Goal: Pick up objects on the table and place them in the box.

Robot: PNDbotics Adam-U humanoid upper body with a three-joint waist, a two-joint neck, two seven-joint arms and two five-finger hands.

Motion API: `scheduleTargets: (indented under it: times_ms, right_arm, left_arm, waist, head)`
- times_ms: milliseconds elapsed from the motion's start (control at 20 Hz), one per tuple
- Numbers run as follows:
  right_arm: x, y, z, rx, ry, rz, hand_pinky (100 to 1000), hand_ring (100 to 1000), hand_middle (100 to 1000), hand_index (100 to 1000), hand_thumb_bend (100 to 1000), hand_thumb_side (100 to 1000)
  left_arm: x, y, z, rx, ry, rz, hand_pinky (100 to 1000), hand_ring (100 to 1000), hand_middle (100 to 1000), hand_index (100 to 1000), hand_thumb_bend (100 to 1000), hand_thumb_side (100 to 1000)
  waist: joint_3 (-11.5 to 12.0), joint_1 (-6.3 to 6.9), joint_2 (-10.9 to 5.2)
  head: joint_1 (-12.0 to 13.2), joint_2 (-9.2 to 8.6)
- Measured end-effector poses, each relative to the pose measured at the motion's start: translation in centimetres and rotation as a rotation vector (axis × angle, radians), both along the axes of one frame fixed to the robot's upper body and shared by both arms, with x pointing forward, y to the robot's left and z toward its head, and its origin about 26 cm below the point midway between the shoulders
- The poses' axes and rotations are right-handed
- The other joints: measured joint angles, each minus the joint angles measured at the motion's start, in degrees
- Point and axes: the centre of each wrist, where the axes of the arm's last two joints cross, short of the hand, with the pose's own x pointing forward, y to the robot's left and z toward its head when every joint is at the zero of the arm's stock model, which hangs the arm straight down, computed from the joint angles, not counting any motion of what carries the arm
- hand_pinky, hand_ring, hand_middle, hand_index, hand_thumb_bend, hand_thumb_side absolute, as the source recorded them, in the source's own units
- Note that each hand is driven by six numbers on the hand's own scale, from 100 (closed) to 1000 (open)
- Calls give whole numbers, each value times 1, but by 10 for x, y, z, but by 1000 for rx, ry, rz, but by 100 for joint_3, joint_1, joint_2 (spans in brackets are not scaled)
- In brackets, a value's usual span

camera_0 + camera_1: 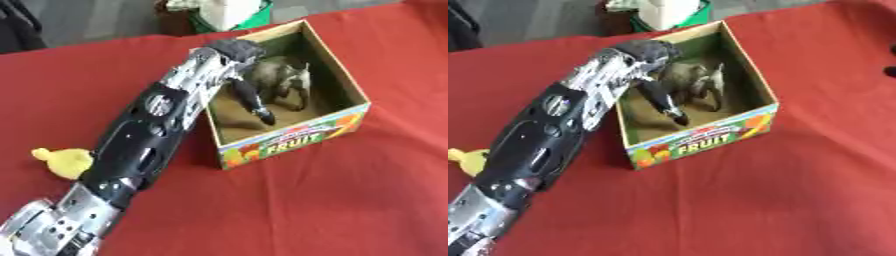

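Left hand (249, 95): fingers straight, released, reaching down into box (289, 137) to leave grey animal toy (282, 80).
Remaining: yellow toy (63, 161), near-left on table (350, 200).

The left hand (662, 97) reaches down into the open box (702, 142), fingers extended beside a grey toy animal (697, 80) on the box floor, while a yellow object (465, 159) lies on the red tablecloth (798, 200) at the left edge.
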Motion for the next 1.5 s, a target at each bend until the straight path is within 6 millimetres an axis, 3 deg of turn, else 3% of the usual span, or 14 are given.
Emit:
scheduleTargets:
  times_ms: [400,650,900,1250,1500]
  right_arm:
    - [-1,-1,-3,4,13,-9,686,772,622,814,100,1000]
    - [-2,-4,-7,11,23,-23,686,772,622,814,100,1000]
    - [-4,-7,-10,16,33,-37,686,773,622,814,100,1000]
    - [-6,-10,-14,24,38,-55,685,773,625,814,100,1000]
    - [-7,-13,-14,27,22,-68,684,774,627,814,100,1000]
  left_arm:
    - [-25,7,40,-102,-121,-63,877,903,913,979,812,653]
    - [-49,20,68,-183,-216,-101,843,852,866,940,705,666]
    - [-77,41,87,-181,-301,-131,831,832,850,917,676,670]
    - [-122,81,100,-162,-397,-145,828,824,847,914,628,683]
    - [-146,107,94,-188,-451,-109,826,822,845,914,631,679]
  waist:
    - [96,-30,-40]
    - [221,-59,-119]
    - [350,-87,-202]
    - [557,-164,-306]
    - [681,-249,-363]
  head:
    - [-21,76]
    - [-62,177]
    - [-161,312]
    - [-216,467]
    - [-160,477]
